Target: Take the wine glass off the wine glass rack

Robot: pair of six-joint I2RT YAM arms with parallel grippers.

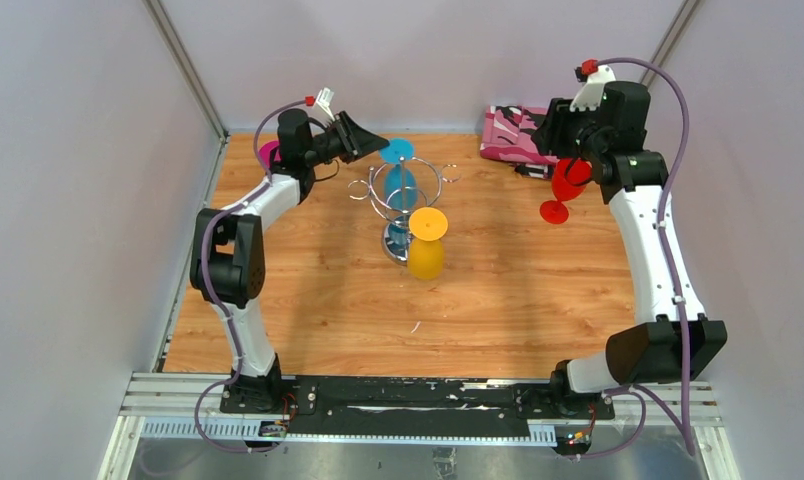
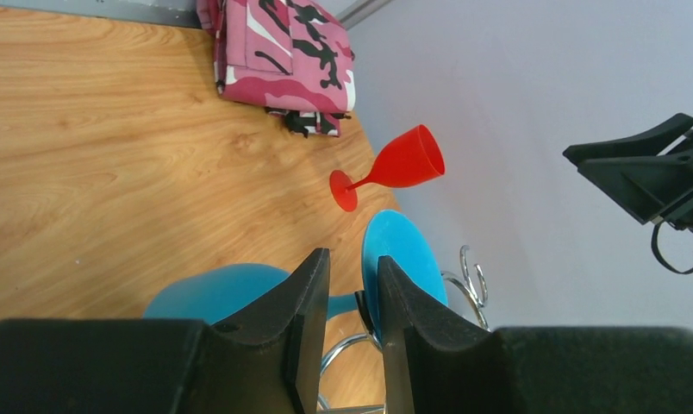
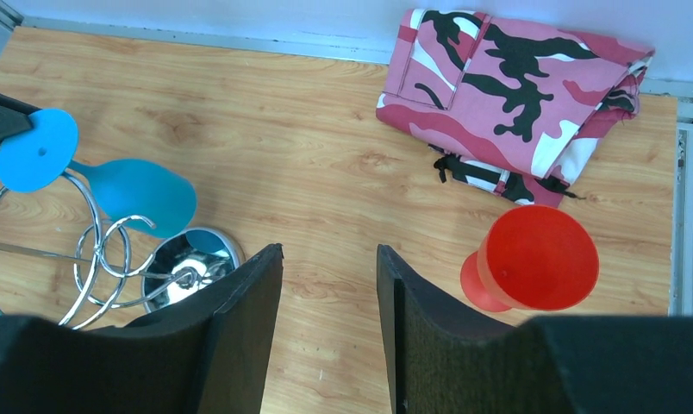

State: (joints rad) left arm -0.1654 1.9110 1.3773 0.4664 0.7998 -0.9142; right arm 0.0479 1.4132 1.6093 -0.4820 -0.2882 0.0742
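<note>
The chrome wine glass rack [image 1: 390, 208] stands mid-table; its mirrored base shows in the right wrist view [image 3: 192, 259]. A blue wine glass [image 1: 400, 180] hangs on its far side and a yellow one [image 1: 426, 250] on its near side. My left gripper [image 1: 376, 140] is at the blue glass's foot [image 2: 403, 254]; in its wrist view [image 2: 352, 259] the jaws stand slightly apart, and the blue stem shows in the gap. My right gripper [image 1: 566, 150] is open and empty [image 3: 330, 250], above a red wine glass [image 3: 540, 259] standing on the table.
A folded pink camouflage cloth [image 1: 513, 135] lies at the back right, next to the red glass [image 1: 566, 185]. Something magenta [image 1: 268, 153] shows behind the left arm at the back left. Grey walls close in the wooden table [image 1: 308, 310] on three sides.
</note>
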